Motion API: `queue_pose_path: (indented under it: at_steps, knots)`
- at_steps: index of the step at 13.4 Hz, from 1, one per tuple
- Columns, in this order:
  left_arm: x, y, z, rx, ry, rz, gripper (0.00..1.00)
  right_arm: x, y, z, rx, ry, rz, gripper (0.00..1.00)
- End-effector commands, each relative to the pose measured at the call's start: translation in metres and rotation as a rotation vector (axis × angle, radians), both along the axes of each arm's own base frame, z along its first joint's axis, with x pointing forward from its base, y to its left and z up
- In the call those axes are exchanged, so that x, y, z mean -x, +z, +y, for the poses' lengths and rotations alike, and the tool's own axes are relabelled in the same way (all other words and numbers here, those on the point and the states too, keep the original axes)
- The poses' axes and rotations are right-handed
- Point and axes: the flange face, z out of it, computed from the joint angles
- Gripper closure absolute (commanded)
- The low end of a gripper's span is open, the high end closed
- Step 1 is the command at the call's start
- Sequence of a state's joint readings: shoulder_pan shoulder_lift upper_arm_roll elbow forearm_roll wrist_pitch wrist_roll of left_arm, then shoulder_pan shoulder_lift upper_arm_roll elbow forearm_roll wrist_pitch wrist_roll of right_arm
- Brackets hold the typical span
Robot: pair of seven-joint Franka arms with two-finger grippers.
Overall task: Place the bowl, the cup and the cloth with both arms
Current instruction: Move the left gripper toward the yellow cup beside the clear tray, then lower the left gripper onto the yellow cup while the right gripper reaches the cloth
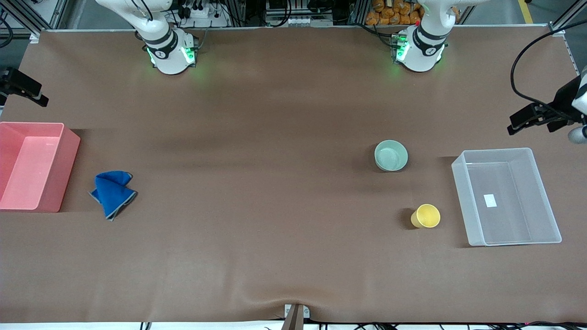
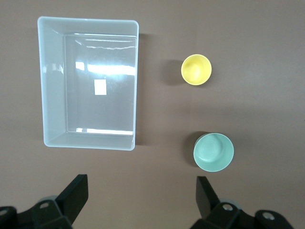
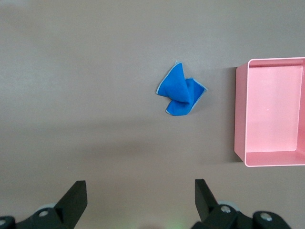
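The mint-green bowl (image 1: 391, 155) stands on the table toward the left arm's end, also in the left wrist view (image 2: 213, 151). The yellow cup (image 1: 426, 216) stands nearer the front camera than the bowl, also in the left wrist view (image 2: 196, 69). The blue cloth (image 1: 112, 192) lies crumpled toward the right arm's end, also in the right wrist view (image 3: 181, 90). My left gripper (image 2: 141, 186) hangs high over bare table beyond the clear plastic bin, open and empty. My right gripper (image 3: 140, 188) hangs high over bare table, apart from the cloth, open and empty. Both grippers show in the front view.
A clear plastic bin (image 1: 464, 201), also in the left wrist view (image 2: 52, 81), stands beside the cup and bowl at the left arm's end. A pink bin (image 1: 69, 169), also in the right wrist view (image 3: 240, 114), stands beside the cloth. My black grippers (image 1: 23, 86) (image 1: 545, 112) stick in at both table ends.
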State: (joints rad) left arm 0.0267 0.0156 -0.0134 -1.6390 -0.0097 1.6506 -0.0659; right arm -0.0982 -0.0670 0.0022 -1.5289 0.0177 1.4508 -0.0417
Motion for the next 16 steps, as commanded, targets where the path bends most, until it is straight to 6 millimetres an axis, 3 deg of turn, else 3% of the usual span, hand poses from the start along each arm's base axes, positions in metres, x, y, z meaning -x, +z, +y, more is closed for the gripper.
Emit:
queue_pose_path:
  at_steps: [1,4,8,11,16]
  knots:
    - [-0.025,-0.035,0.000,0.027,0.014,0.011,0.00,-0.002,0.004,-0.003,0.012,-0.017,-0.004,0.00]
    - [-0.049,-0.074,-0.003,0.029,0.011,0.011,0.00,-0.002,0.004,-0.003,0.014,-0.019,-0.004,0.00]
    - [-0.074,-0.110,-0.006,0.022,0.003,-0.030,0.00,-0.002,0.004,-0.004,0.014,-0.019,-0.002,0.00]
    - [-0.100,-0.127,-0.005,0.023,0.003,-0.061,0.00,-0.005,-0.001,-0.004,0.011,-0.019,0.008,0.00]
    - [-0.134,-0.179,-0.018,0.025,-0.017,-0.099,0.00,-0.010,-0.012,-0.013,0.010,-0.030,0.032,0.00]
